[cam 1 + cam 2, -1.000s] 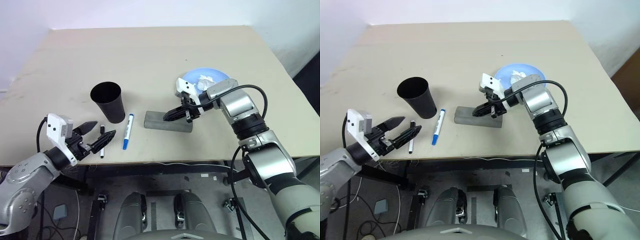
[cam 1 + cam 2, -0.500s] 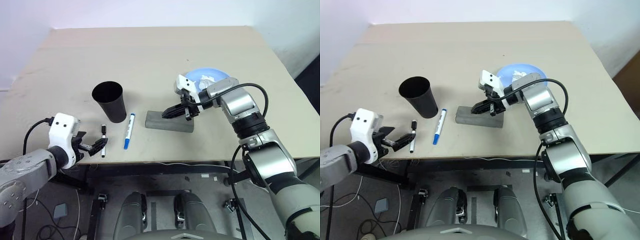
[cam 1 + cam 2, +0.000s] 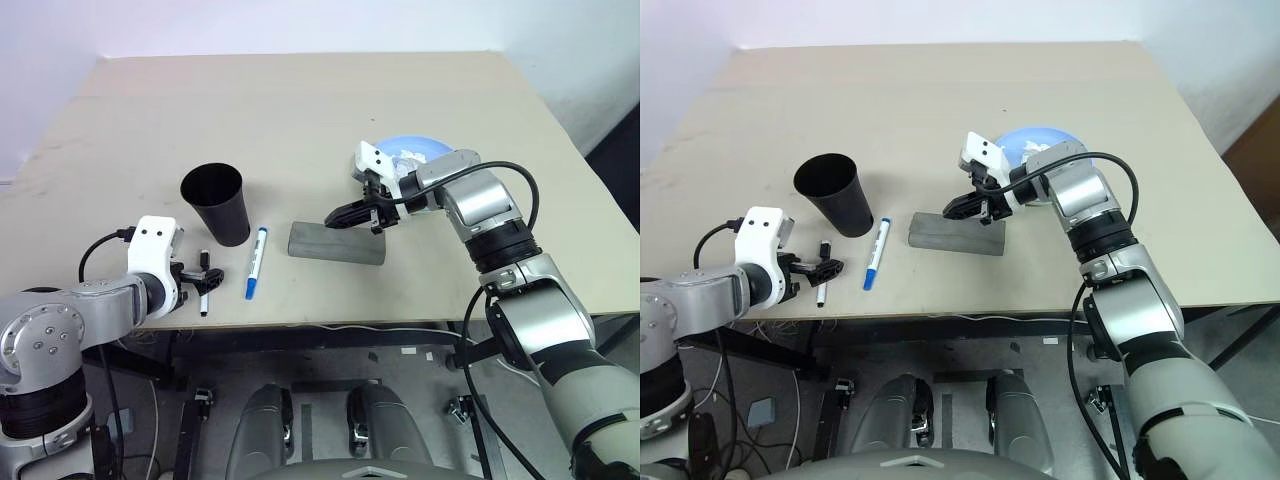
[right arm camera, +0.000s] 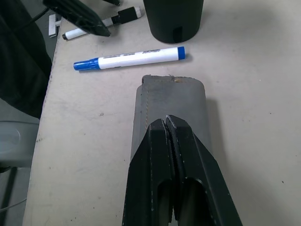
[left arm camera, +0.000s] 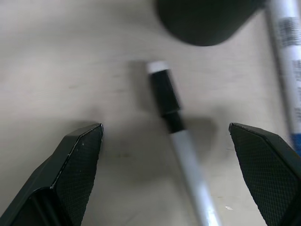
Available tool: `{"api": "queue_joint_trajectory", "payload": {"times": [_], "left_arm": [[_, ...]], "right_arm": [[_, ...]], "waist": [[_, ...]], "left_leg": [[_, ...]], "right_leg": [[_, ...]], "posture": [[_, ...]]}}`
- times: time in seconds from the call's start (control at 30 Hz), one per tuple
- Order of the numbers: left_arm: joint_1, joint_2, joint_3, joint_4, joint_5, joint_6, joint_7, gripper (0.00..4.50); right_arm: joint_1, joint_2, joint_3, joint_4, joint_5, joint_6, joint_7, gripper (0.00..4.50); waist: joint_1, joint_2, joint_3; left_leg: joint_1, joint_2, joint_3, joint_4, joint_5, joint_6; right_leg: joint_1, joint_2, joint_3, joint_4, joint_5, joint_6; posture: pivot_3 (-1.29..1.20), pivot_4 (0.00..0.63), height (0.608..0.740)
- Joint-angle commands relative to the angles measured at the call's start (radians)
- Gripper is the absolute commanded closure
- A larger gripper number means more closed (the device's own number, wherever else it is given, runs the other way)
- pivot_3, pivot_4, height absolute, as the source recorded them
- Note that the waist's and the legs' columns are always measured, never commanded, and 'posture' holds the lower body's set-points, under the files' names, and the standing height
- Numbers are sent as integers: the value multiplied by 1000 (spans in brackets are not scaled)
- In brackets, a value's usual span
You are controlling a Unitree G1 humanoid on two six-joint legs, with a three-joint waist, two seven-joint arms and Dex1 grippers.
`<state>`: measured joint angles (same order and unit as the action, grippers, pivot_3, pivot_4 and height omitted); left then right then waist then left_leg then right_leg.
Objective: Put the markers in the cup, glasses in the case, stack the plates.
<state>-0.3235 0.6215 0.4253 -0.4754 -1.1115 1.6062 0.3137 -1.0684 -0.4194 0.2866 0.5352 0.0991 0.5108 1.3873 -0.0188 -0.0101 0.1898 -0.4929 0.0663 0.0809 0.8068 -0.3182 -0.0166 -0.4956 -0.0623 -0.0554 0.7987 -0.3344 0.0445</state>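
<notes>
**Left jaws wide over the black-capped marker, right jaws shut above the case**

Jaws of the left gripper (image 5: pixel 164 141) stand wide apart, one finger on each side of the black-capped marker (image 5: pixel 181 141), which lies flat on the counter (image 3: pixel 300 120) between them without touching either. The left wrist view shows that gap plainly, along with the marker's black cap pointing away from the gripper toward the base of the cup (image 5: pixel 207 21); from the head views the gripper hides much of this. The marker's long axis runs roughly from the counter's near edge toward the cup. Just beside it, on the far side from the left arm, lies the blue-capped marker (image 3: pixel 257 262), nearly parallel, its blue cap at the near end.

Jaws of the right gripper (image 4: pixel 167 123) are pressed together with nothing between them, tips over the closed case (image 4: pixel 170 113); whether they touch it I cannot tell. The right wrist view shows the case lying lengthwise along the gripper, with the blue-capped marker crosswise beyond it, then the cup. The head views show the light blue plate (image 3: pixel 425 150) behind the right wrist, with a crumpled white tissue (image 3: pixel 410 160) on it.
</notes>
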Motion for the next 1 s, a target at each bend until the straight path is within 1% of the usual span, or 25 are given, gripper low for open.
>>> {"api": "queue_joint_trajectory", "payload": {"times": [0.03,0.3,0.37,0.47,0.53,0.67,0.77,0.8,0.83,1.0], "left_arm": [[-7,19,27,21,-80,8,91,0],[-9,-1,4,63,-274,8,252,0],[-14,12,-1,76,-309,8,285,380],[0,62,-37,110,-440,-47,353,1236],[29,128,-85,131,-563,-136,443,1929],[64,276,-206,143,-783,-315,565,3262],[69,361,-279,136,-856,-404,586,4264],[69,380,-295,133,-860,-422,581,4479],[71,394,-306,130,-861,-442,581,4479],[74,440,-332,145,-861,-519,586,4479]], "right_arm": [[-25,-11,-22,-12,9,-22,-8,4444],[-29,-9,-23,3,6,-27,-28,4444],[-30,-10,-22,4,6,-28,-30,4500],[-32,-12,-24,7,9,-29,-30,4500],[-33,-13,-23,10,6,-32,-33,4500],[-36,-14,-26,21,7,-36,-34,4500],[-42,-9,-31,33,11,-39,-40,4500],[-43,-9,-32,37,11,-41,-42,4500],[-43,-9,-32,40,11,-44,-43,4500],[-46,-10,-34,59,8,-60,-53,4500]], "waist": [[1,0,0],[3,0,0],[4,0,0],[5,0,0],[5,-1,0],[4,-1,0],[4,-1,0],[4,-1,0],[5,-1,0],[5,-1,0]], "left_leg": [[0,0,0,0,0,0],[0,0,0,1,0,0],[0,0,0,1,0,0],[0,-1,0,1,0,0],[0,-1,0,1,0,0],[-1,-1,-1,2,1,-2],[-1,-1,-1,2,1,-2],[-1,-1,-1,2,1,-2],[-1,-1,-1,2,1,-2],[-2,-1,0,2,1,-2]], "right_leg": [[0,0,0,0,0,0],[0,0,0,2,0,-1],[0,-1,0,2,0,-1],[0,-1,0,2,0,-1],[0,-1,0,2,0,-1],[-1,-2,1,2,0,-1],[-1,-3,1,2,1,-4],[-2,-3,1,2,1,-5],[-2,-3,1,2,0,-7],[-2,-2,0,2,0,-7]], "posture": [[0,150,670],[0,150,670],[0,150,670],[0,150,670],[0,150,670],[0,150,670],[0,150,670],[0,150,670],[0,150,670],[0,150,670]]}}
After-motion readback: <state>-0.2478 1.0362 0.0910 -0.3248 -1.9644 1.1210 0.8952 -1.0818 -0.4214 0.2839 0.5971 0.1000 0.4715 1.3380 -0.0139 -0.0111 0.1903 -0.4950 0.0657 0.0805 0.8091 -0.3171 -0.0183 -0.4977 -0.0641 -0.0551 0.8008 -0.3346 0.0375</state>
